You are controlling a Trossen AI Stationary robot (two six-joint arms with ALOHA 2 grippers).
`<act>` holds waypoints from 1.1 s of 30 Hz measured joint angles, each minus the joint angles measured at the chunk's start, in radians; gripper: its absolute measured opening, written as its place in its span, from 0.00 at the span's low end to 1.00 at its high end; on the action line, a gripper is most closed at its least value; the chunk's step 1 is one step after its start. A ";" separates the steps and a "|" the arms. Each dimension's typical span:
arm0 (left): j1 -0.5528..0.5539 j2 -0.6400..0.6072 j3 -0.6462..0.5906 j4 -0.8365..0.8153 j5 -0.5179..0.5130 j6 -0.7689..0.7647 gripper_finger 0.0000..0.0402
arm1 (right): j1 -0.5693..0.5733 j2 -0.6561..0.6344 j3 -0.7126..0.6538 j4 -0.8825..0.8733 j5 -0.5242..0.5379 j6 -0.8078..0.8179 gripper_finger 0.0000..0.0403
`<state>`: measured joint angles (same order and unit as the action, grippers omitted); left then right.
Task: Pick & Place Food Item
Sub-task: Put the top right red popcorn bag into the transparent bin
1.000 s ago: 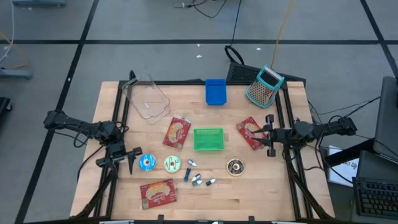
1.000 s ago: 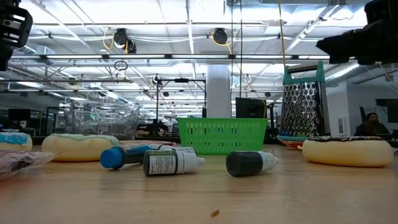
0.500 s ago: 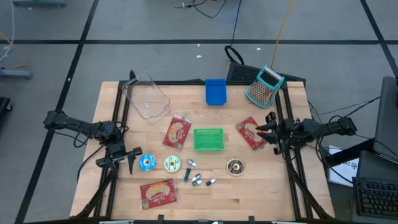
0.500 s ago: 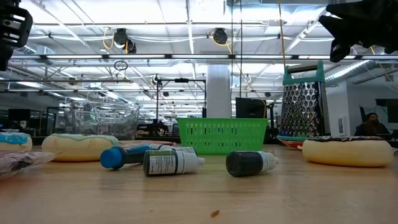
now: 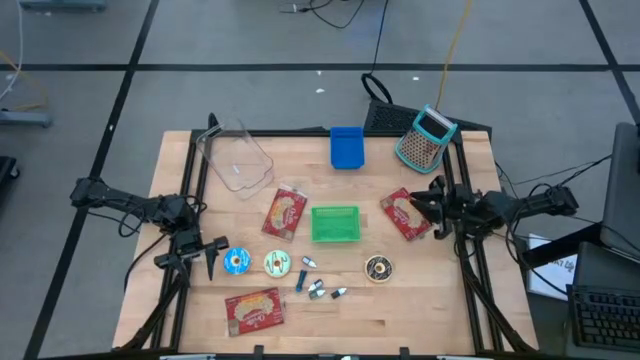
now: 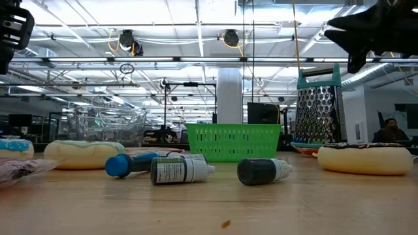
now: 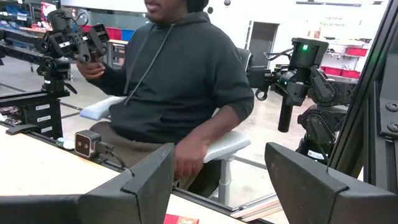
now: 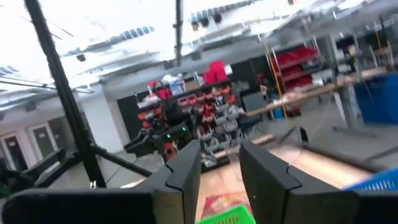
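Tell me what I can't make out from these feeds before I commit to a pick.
- Print on the red food packets: too small in the high view.
- Contents of the green basket: its wall hides them in the low view.
- Left pincer: cut off by the low view's edge.
- Table ahead of the right pincer: right wrist view is motion-blurred.
- Dropper bottle labels: unreadable in the low view.

The table holds three red snack packets (image 5: 284, 213) — three round donuts (image 5: 377, 267) too. Four small bottles (image 5: 318, 288) lie clustered. There is one each of green basket (image 5: 335, 224), blue bin (image 5: 346, 147), clear container (image 5: 236, 155) and grater (image 5: 425, 138) — singles all.
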<state>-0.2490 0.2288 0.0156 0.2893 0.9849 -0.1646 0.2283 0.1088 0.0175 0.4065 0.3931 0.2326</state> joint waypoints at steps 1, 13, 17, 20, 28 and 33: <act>0.000 0.000 0.000 0.000 0.000 0.000 0.63 | 0.000 0.029 0.004 0.005 0.000 0.022 0.28; 0.000 0.000 0.000 0.000 0.000 0.000 0.63 | -0.035 0.614 0.349 -0.435 0.117 0.204 0.62; 0.000 0.000 0.000 0.000 0.000 0.000 0.63 | -0.095 0.830 0.507 -0.645 0.101 0.269 0.62; 0.000 0.000 0.000 0.000 0.000 0.000 0.63 | -0.141 0.973 0.571 -0.706 0.030 0.269 0.61; 0.000 0.000 0.000 0.000 0.000 0.000 0.63 | -0.236 1.197 0.611 -0.711 -0.005 0.219 0.58; 0.000 0.000 0.000 0.000 0.000 0.000 0.63 | -0.277 1.249 0.611 -0.741 -0.005 0.220 0.56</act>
<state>-0.2489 0.2287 0.0154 0.2891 0.9850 -0.1646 -0.0488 1.3576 0.6285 -0.3344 0.3878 0.4522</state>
